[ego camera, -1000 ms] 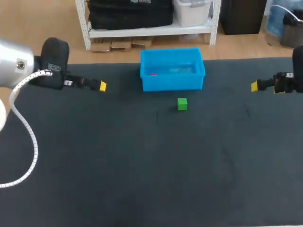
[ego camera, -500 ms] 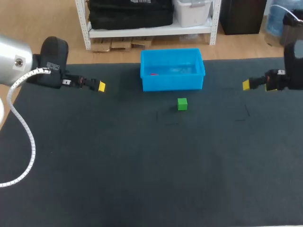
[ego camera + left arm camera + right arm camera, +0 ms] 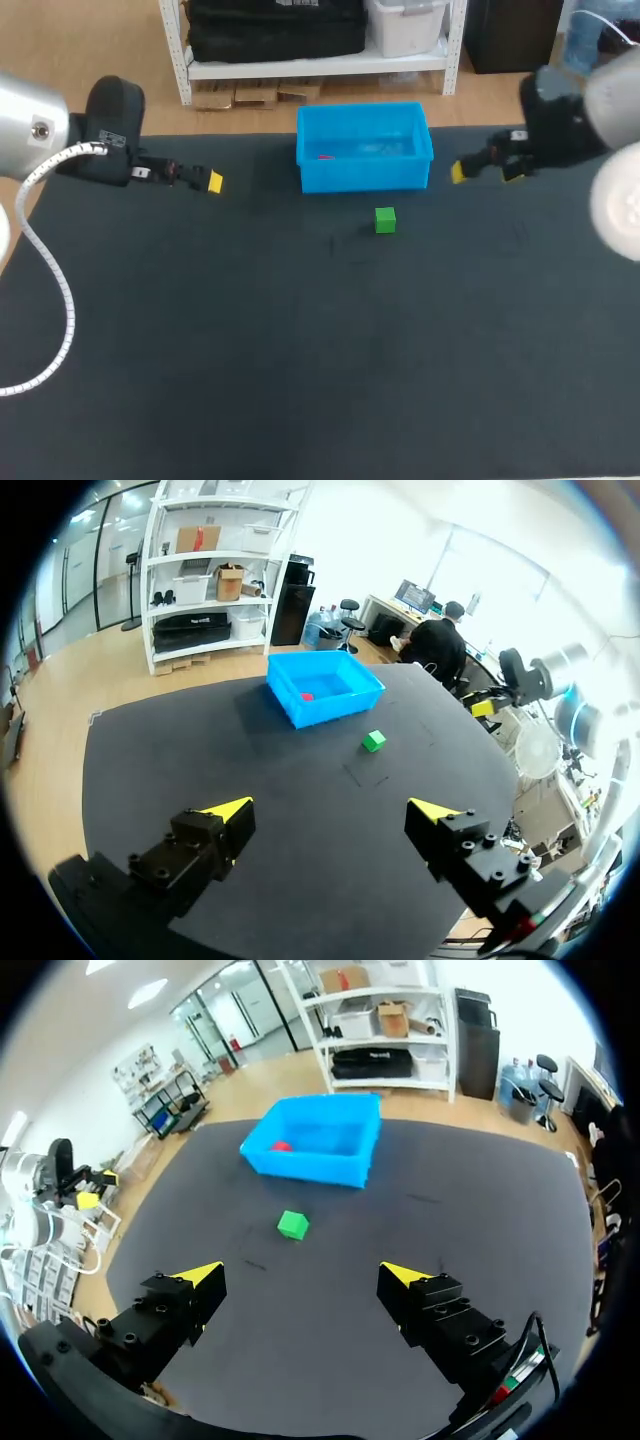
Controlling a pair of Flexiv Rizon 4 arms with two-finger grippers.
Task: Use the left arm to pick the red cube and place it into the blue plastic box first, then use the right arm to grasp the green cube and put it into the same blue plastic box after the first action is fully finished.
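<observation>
The red cube (image 3: 281, 1146) is already parked inside the blue plastic box (image 3: 310, 1170), and that's shown best by the two wrist views. There it's seen sitting on the box floor, well ahead of both sets of fingers. In the head view only a small smear of red is caught over the box wall, so not much can be told there.

The green cube (image 3: 385, 220) is left out on the dark counter (image 3: 300, 360), just in front of the box and not touching it. In the right wrist view it's found ahead of the right fingers (image 3: 195, 1278), roughly in line with the gap between them, with the box further on behind it.

Finger state is best given by the wrist views. The left fingers (image 3: 228, 810) are spread wide and released with nothing held, and the same goes for the right ones. In the head view just one yellow tip of the left fingers can be made out, so the gap can't be read. What is shown there instead is the layout, with one set of fingers off each side of the box and both well clear of it.
</observation>
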